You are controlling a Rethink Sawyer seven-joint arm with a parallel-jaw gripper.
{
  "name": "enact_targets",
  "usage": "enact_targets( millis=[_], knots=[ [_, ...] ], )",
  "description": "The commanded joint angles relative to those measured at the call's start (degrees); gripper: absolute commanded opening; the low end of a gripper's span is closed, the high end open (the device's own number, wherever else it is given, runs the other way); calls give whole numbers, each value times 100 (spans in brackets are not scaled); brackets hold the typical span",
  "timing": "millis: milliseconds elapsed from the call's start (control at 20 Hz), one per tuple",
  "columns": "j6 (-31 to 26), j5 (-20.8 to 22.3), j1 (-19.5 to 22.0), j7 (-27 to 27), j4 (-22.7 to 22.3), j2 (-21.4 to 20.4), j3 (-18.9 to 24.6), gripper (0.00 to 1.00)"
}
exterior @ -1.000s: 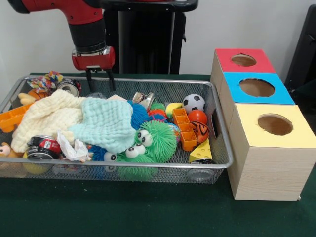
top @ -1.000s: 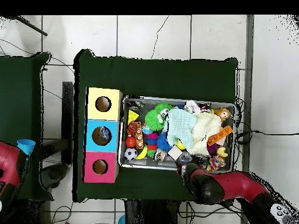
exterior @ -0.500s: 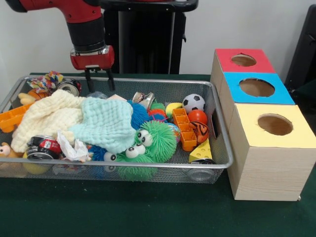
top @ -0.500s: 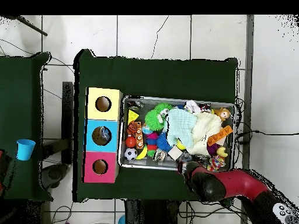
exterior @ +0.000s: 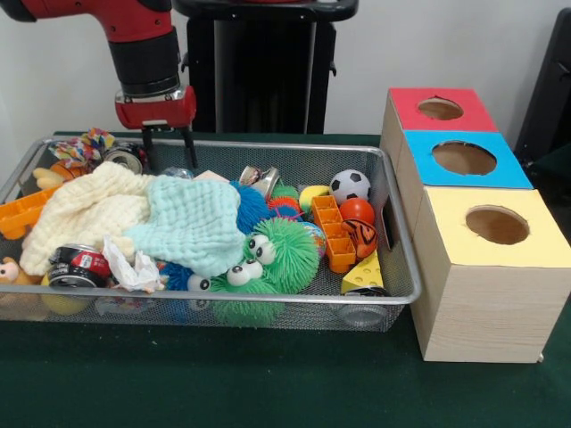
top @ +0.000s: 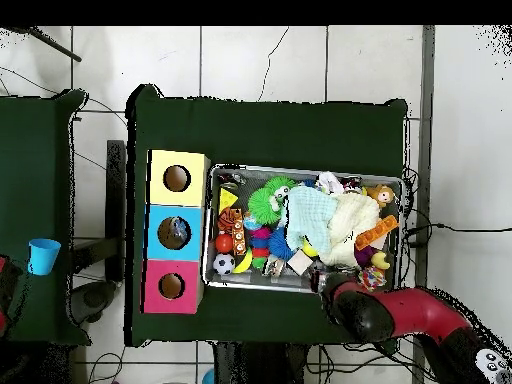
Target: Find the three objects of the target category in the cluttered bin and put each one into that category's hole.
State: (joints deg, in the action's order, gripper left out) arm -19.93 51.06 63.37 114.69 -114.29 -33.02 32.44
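The wire mesh bin (exterior: 294, 298) is full of toys and cloths; it also shows in the overhead view (top: 300, 168). My gripper (exterior: 167, 147) hangs open and empty over the bin's far rim, left of middle. A see-through wrinkly piece (exterior: 177, 172), perhaps a bottle, peeks out just below it beside the pale green cloth (exterior: 192, 223). Another see-through shape (exterior: 361, 312) lies at the bin's near right corner behind the mesh. I can make out no blue labels. In the overhead view the arm (top: 375, 310) reaches the bin's bottom edge; the fingers are hidden there.
A wooden box with red (exterior: 440, 109), blue (exterior: 464, 158) and yellow (exterior: 497, 225) holes stands right of the bin. A cream cloth (exterior: 85, 214), green spiky balls (exterior: 281, 254), drink cans (exterior: 78, 266), a small football (exterior: 350, 185) and orange blocks (exterior: 332, 234) fill the bin.
My gripper has moved left along the bin's far rim in the front view and risen slightly. It stays open and empty. The bin's contents have not moved.
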Motion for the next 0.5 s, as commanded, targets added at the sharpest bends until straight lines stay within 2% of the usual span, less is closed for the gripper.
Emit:
enact_targets(
  millis=[50, 500],
  knots=[
    [-616, 99, 87, -1329, 875, 247, 437, 100],
    [-523, 161, -9, -1130, 841, 172, 356, 100]
  ],
)
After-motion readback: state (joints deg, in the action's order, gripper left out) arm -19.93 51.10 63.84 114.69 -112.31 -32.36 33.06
